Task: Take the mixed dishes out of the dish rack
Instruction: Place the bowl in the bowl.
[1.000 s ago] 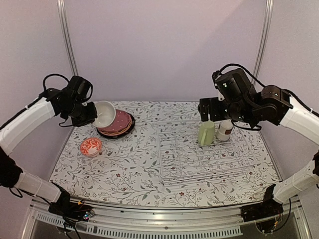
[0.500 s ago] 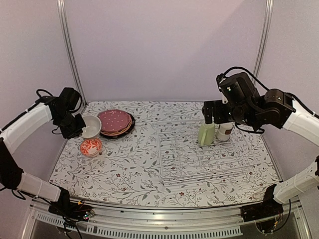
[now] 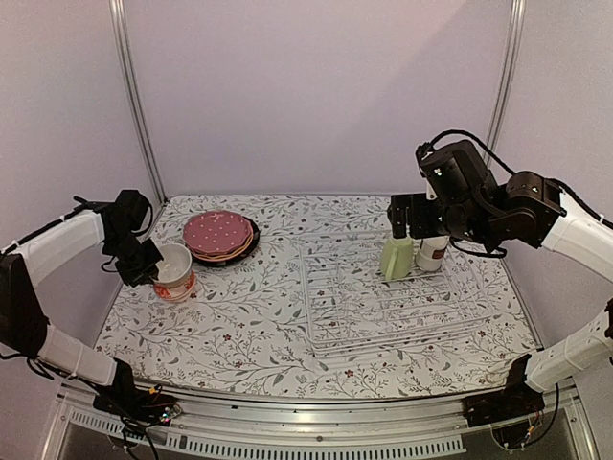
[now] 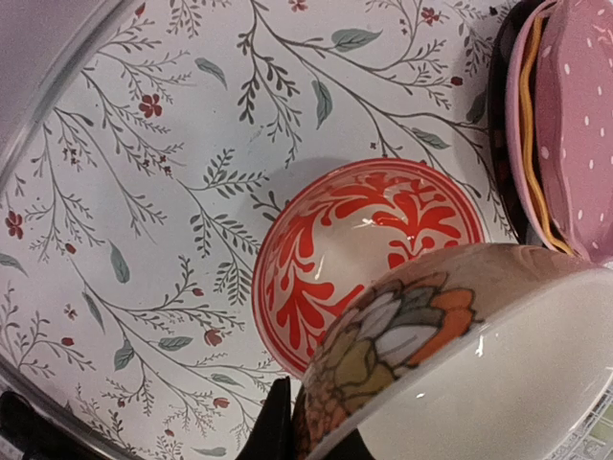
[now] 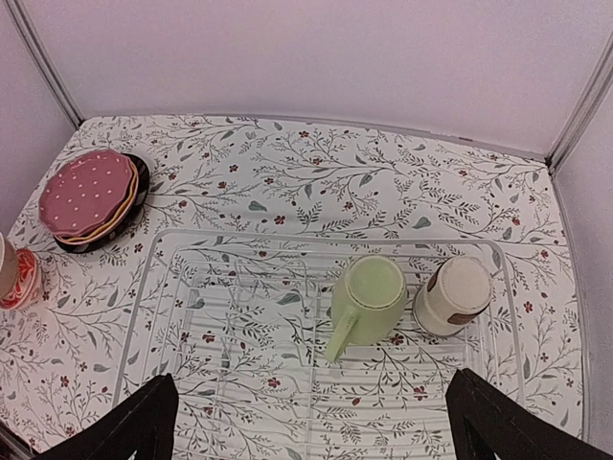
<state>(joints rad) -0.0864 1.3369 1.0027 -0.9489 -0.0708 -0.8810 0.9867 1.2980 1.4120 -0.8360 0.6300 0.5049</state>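
My left gripper [image 3: 153,264] is shut on the rim of the tan bowl [image 3: 175,261], which has a floral outside and a white inside. It holds the bowl tilted just over the white-and-red patterned bowl [image 3: 178,287] on the cloth. In the left wrist view the tan bowl [image 4: 469,364] overlaps the red bowl [image 4: 354,240], with my gripper [image 4: 305,433] at its rim. The maroon dotted plate [image 3: 219,232] tops a plate stack. The pale green cup [image 5: 369,297] and small grey-white cup [image 5: 453,295] stand upside down in the white wire dish rack [image 5: 230,355]. My right gripper [image 5: 311,426] hangs open above the rack.
The plate stack [image 4: 565,125] lies close to the right of the red bowl. A metal rail [image 3: 287,441] runs along the table's near edge. Pale lavender walls close in the back and both sides.
My left arm has carried the tan bowl from beside the plate stack forward and down to just over the red patterned bowl. The right arm has barely moved.
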